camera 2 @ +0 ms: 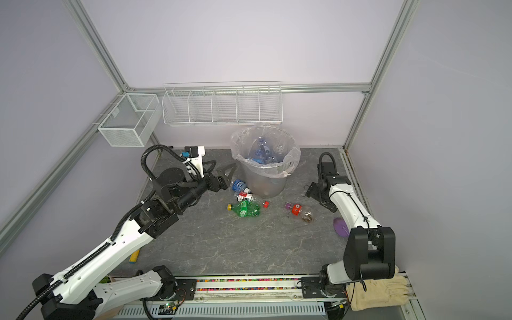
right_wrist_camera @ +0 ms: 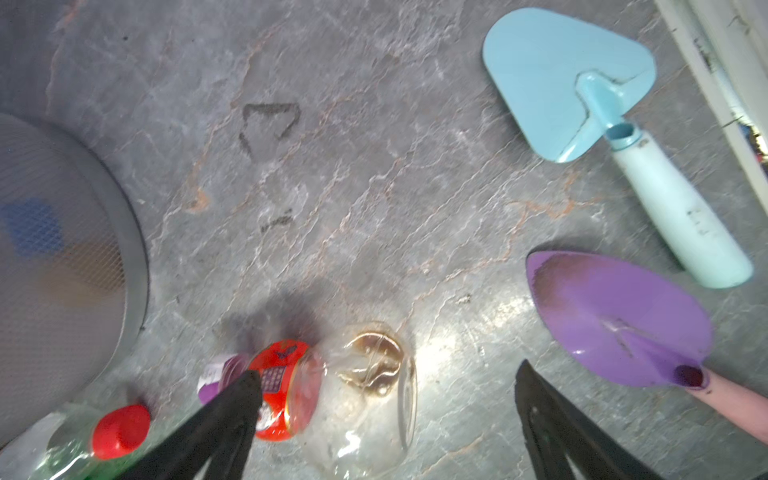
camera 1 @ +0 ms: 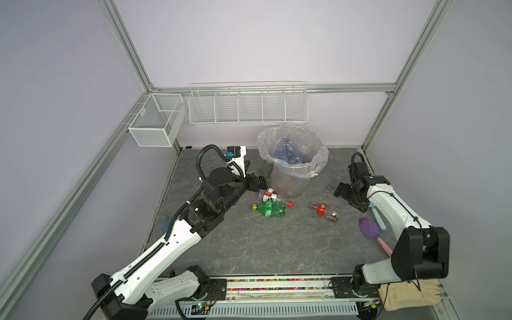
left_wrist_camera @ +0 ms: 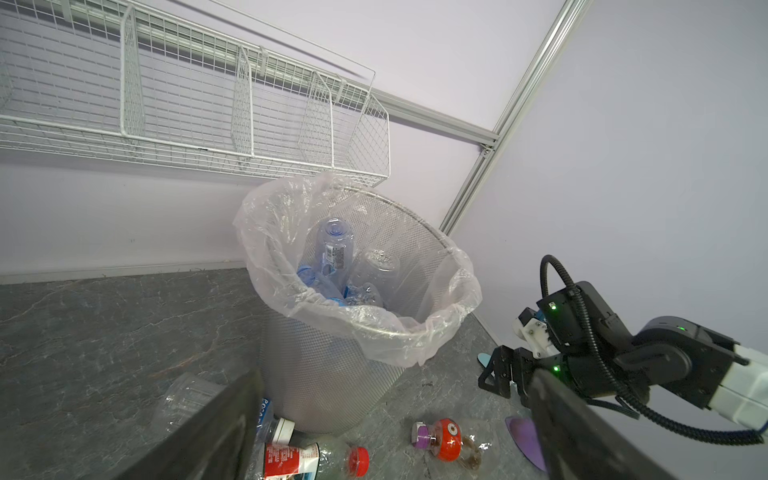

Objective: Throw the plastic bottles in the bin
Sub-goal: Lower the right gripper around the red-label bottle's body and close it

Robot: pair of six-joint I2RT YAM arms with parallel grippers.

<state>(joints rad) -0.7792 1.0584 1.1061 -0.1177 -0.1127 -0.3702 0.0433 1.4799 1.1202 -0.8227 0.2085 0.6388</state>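
Bottles on floor: four left — blue-label bottle (camera 2: 238, 185), red-and-white-label bottle (camera 2: 248, 197) and green bottle (camera 2: 246, 209) bunched at the foot of the bin (camera 2: 266, 180); orange-label bottle (camera 2: 297, 211) lies apart, toward the right arm.
Bottles binned: several clear and blue ones visible inside the liner.
Left gripper (camera 2: 221, 173): jaws wide, empty, just beside the bin wall, above the blue-label bottle.
Right gripper (camera 1: 343, 194): jaws wide, empty, near the floor, over the orange-label bottle.
Key relation: orange-label bottle sits below the right gripper, long axis running roughly cap-toward-bin, base toward the purple scoop (right_wrist_camera: 619, 320). Right arm is nearer, so probably its pick; the trio is closer to the left.
Wrist check: right wrist view shows one finger (right_wrist_camera: 232, 411) over the orange label, the other out past the clear base — bottle roughly spanned.
Materials: thin crushed clear plastic, glossy, likely springy and slippery; brown residue in the base.
Bin: pale perforated wall, crinkled clear bag over the rim.
Clutter: blue scoop (right_wrist_camera: 582, 83) beside the purple one, not task items.
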